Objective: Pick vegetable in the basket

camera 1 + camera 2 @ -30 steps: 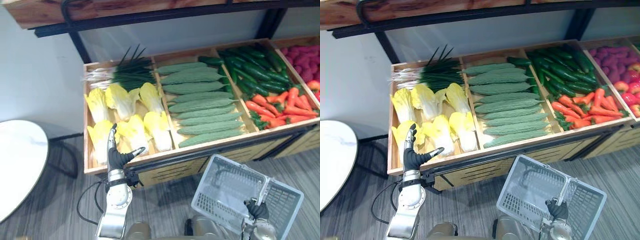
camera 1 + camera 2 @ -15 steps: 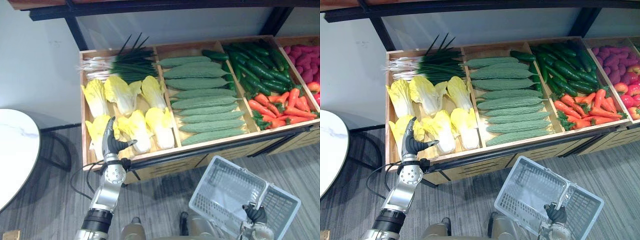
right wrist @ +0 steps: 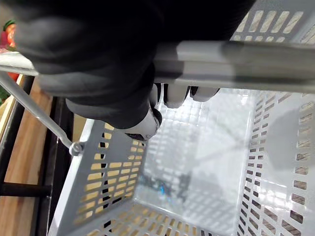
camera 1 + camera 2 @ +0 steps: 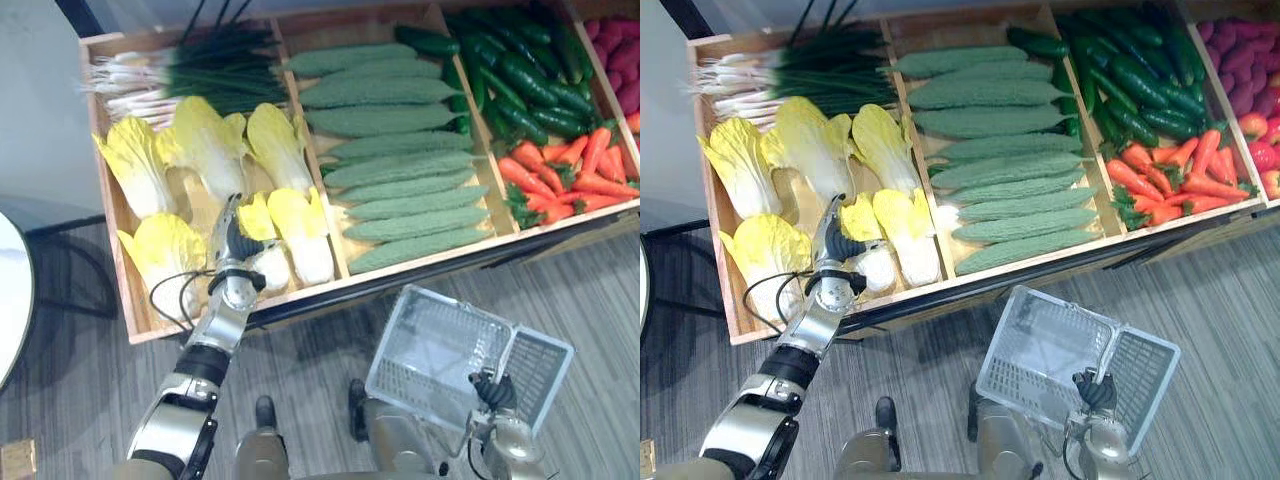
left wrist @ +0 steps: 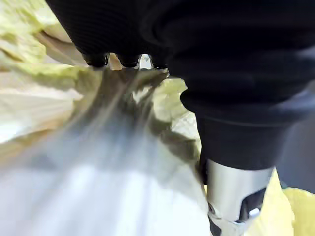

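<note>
In the lower-left compartment of the wooden crate point(image 4: 117, 250), the left hand point(image 4: 233, 243) closes its fingers around a pale yellow leafy cabbage head point(image 4: 265, 240), probably light, soft and easily bruised, best cupped around its firmer white base, while at lower right the right hand point(image 4: 490, 388) curls round the handle point(image 3: 236, 64) of the grey plastic basket point(image 4: 543, 362).

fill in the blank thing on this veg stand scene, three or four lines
1. The left hand is on a ____ cabbage.
2. The right hand holds the grey basket by its ____.
3. Inside, the basket is ____.
4. The carrots lie to the robot's ____ of the pale green gourds.

Missing words: yellow; handle; empty; right
</note>
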